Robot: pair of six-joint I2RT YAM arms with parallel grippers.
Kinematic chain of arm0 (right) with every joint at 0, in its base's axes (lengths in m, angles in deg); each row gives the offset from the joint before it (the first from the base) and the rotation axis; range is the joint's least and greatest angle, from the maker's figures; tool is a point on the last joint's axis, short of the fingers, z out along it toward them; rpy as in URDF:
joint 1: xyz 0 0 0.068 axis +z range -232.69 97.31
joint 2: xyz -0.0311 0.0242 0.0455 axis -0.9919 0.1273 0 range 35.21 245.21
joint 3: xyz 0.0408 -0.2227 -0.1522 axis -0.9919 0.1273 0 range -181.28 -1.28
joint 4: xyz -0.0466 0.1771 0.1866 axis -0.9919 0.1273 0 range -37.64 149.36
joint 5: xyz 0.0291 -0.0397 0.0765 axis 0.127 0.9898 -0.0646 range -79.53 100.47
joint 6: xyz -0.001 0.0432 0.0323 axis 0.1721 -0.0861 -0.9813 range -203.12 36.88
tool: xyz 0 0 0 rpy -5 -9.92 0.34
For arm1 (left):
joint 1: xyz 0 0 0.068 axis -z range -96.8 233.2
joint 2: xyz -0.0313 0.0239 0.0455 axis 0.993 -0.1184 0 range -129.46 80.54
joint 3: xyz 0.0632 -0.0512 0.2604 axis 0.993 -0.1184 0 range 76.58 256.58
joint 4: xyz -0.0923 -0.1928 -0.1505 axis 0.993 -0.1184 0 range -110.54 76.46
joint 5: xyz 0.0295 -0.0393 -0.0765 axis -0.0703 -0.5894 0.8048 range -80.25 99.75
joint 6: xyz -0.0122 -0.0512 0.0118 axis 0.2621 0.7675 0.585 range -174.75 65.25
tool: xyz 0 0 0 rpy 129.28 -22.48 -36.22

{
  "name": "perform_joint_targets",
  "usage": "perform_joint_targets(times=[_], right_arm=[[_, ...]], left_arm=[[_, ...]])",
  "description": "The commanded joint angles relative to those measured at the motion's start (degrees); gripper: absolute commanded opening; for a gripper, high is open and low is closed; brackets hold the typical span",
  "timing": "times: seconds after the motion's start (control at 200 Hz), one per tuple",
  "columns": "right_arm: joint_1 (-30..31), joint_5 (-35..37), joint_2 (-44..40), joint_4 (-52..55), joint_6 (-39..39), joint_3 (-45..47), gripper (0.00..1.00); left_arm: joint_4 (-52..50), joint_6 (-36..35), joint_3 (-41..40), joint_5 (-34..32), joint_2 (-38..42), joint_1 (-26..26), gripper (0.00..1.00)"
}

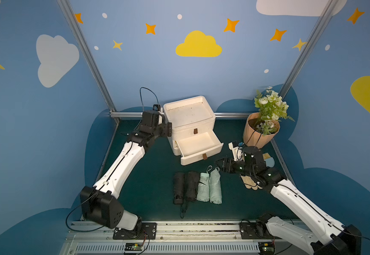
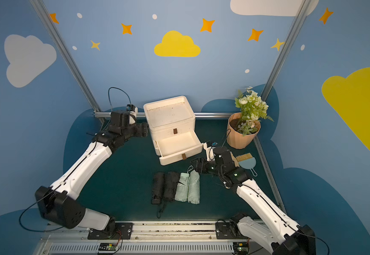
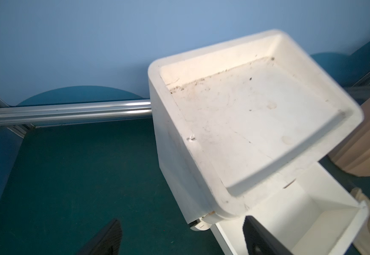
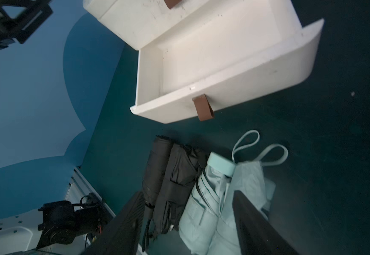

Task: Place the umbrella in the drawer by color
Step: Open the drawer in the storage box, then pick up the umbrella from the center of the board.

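The right gripper hangs with its fingers spread and nothing between them. Near its tips are the strap ends of the two green umbrellas, which lie side by side on the mat. The two black umbrellas lie against them on the side away from this gripper, and the open lower drawer is just beside its tips. The left gripper is also parted and empty, close beside the cabinet's left wall and well apart from all four umbrellas.
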Motion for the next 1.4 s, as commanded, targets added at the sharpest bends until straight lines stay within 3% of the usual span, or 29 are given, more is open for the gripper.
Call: perform_joint_targets(times=[0.0, 0.25, 0.38, 0.591, 0.776, 1.146, 1.262, 1.392], right_arm=[[1.51, 4.2, 0.49, 16.92, -0.15, 0.73, 0.7], [8.47, 9.75, 8.74, 13.35, -2.5, 3.38, 0.84], [10.17, 9.66, 14.08, 8.4, -3.36, 4.62, 0.9], [10.28, 5.08, 21.92, 2.33, -4.11, 5.28, 0.9], [10.31, 4.44, 23.7, -1.08, -5.4, 7.77, 0.79], [8.49, 2.26, 22.05, -1.09, -3.03, 9.46, 0.42], [6.71, 1.51, 17.51, -2.38, -2.68, 11.58, 0.39], [4.05, 0.63, 9.69, -2.25, -0.99, 12.71, 0.39]], left_arm=[[10.77, 6.28, -9.36, 1.76, 8.17, -0.1, 0.9], [13.31, 12.53, -28.68, 3.11, 24.31, -0.09, 0.92], [9.87, 12.35, -31.48, -0.09, 29.36, -0.23, 0.93], [6.8, 12.35, -32.5, -1.7, 32.73, -0.41, 0.93], [6.04, 12.44, -32.21, -1.97, 32.86, -0.33, 0.93], [7.07, 13.54, -31.79, 0.5, 31.72, -0.32, 0.93], [8.15, 14.33, -31.95, 2.78, 31.25, -0.33, 0.93], [11.53, 14.75, -32.08, 10.31, 30.3, -0.35, 0.93]])
